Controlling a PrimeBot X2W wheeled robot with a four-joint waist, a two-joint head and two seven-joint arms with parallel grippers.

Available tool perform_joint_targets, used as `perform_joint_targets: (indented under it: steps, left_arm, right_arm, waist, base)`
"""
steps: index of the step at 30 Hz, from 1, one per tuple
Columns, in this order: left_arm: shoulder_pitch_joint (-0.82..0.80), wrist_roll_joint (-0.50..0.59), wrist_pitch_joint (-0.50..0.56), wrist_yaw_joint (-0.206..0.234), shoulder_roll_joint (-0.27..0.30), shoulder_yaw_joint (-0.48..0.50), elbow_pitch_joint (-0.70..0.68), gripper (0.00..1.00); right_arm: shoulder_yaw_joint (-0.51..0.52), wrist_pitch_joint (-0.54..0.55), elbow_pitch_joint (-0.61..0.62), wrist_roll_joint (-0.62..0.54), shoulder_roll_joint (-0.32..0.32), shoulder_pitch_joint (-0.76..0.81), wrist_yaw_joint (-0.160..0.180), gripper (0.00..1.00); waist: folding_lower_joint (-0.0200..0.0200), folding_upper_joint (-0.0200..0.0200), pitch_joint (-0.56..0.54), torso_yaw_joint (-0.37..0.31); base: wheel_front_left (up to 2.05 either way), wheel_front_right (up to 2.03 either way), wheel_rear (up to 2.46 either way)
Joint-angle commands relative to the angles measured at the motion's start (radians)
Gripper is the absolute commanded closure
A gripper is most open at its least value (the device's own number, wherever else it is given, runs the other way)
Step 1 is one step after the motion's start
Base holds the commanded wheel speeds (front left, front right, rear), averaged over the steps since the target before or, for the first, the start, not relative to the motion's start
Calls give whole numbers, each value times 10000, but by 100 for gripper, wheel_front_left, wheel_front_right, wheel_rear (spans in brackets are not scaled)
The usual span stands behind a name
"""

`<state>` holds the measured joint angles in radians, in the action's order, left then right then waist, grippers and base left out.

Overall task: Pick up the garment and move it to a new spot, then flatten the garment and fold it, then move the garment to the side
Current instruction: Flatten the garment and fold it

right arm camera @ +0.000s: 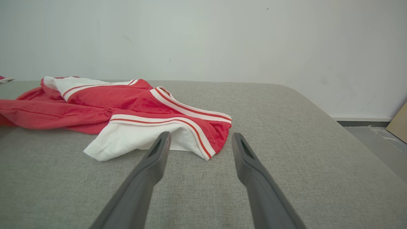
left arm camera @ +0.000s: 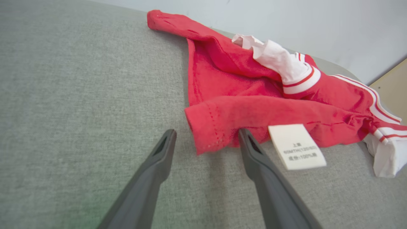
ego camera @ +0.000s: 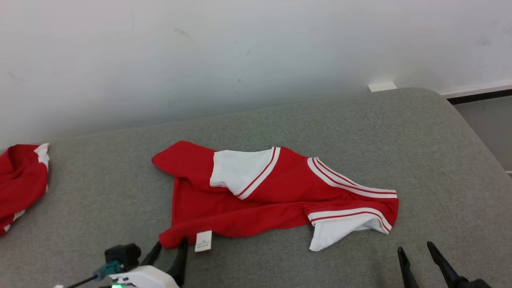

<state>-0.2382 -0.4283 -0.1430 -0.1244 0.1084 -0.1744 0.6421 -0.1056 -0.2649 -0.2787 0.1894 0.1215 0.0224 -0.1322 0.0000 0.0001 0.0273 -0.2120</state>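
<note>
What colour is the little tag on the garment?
The tag is white with grey print; left wrist view shows it best.

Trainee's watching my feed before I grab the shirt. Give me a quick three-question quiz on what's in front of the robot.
1. True or false: the left gripper is shut on the garment.
2. The white care label lies: A) right by the left gripper, B) right by the right gripper, C) midway between them.
3. Fill in: the right gripper's jaws stand ____.
Key: 1 false, its jaws are open; 2 A; 3 open.
</note>
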Motion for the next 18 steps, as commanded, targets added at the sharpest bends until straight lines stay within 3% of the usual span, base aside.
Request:
perform_joint_targets:
  steps: [1, 2, 3, 4, 5, 8, 18]
  left_arm:
    - [-159, -59, -50, -51, 100, -116, 60, 0]
    - [-212, -96, -65, -52, 129, -163, 97, 0]
    - [-253, -127, 6, -58, 175, -259, 150, 47]
    - [-304, -166, 62, -58, 212, -346, 174, 86]
    - [-382, -235, 48, -63, 244, -410, 164, 100]
    - [-545, -358, 58, -70, 324, -586, 101, 100]
    - [-2238, -750, 349, -67, 1565, -1422, -823, 100]
  right_arm:
    - [-17, 9, -23, 112, -9, -103, 28, 0]
    - [-22, 9, -24, 118, -15, -128, 28, 0]
    - [-34, 9, -34, 117, -19, -145, 28, 0]
    - [-44, 9, -39, 124, -21, -164, 28, 0]
    - [-57, 9, -42, 135, -25, -191, 28, 0]
    - [-52, 9, -45, 146, -36, -247, 29, 0]
    - [-66, 9, -93, 144, -141, -269, 29, 0]
  waist:
    - [0, -1, 43, -36]
    - [0, -1, 61, -55]
    - [0, -1, 72, -81]
    - [0, -1, 87, -112]
    - [0, -1, 105, -147]
    - [0, -1, 145, -219]
    - [0, -1, 126, -617]
  base:
    - [0, 0, 0]
    - [0, 0, 0]
    - [0, 0, 0]
    - [0, 0, 0]
    - [0, 0, 0]
    - [0, 0, 0]
    - [0, 0, 0]
